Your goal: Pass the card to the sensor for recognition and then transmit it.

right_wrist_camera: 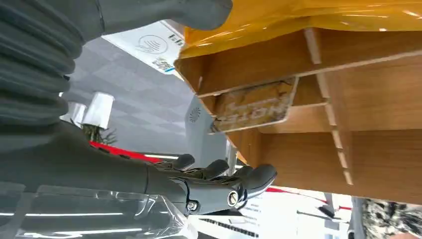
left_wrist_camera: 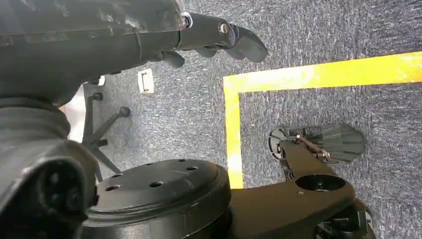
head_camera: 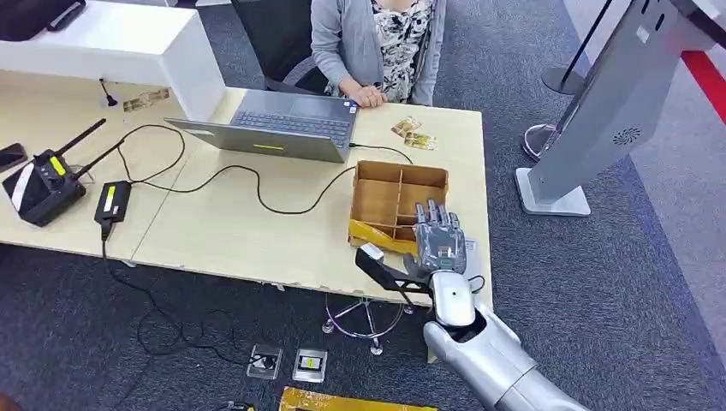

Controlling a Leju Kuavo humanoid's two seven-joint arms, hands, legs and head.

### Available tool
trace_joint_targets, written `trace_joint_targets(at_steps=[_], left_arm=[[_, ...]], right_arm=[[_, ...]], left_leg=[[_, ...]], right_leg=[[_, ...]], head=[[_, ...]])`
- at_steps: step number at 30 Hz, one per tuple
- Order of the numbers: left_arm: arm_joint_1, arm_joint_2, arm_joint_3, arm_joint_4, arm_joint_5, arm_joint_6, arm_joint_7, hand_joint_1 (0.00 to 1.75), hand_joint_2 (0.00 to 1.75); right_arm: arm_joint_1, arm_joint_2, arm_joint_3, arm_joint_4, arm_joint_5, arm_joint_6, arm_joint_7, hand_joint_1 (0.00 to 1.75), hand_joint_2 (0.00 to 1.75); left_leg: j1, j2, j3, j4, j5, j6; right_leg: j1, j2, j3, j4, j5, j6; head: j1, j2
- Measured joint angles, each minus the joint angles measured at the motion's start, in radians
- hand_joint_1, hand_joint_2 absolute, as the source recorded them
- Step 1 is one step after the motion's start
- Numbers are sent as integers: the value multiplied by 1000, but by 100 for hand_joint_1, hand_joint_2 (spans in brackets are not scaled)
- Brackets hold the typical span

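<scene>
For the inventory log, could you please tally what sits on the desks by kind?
Laptop: 1
Wooden compartment box: 1
Radio with antennas: 1
Power adapter: 1
Phone: 1
Cards beside the laptop: 2
Card reader: 1
Card by the white stand: 1
Total: at least 9

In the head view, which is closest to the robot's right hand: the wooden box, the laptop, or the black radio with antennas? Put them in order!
From the right hand, nearest first:
1. Wooden box: right under the fingers, at the table's near right corner.
2. Laptop: further back on the table, in front of the seated person.
3. Black radio: far off at the table's left end.
</scene>
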Motion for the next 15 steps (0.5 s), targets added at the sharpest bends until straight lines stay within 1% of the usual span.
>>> trace_joint_targets(at_steps=[6, 15], left_arm=[[-2, -1, 0, 0, 0, 0, 0, 0, 0], [-3, -1, 0, 0, 2, 6, 1, 0, 0]], right_arm=[[-13, 20, 1, 16, 9, 2, -1, 0, 175], [-17, 32, 3, 49, 3, -1, -17, 0, 175]], left_leg=[[0, 0, 0, 0, 0, 0], [0, 0, 0, 0, 0, 0]], right_leg=[[0, 0, 0, 0, 0, 0], [0, 0, 0, 0, 0, 0]], head=[[1, 0], [1, 0]])
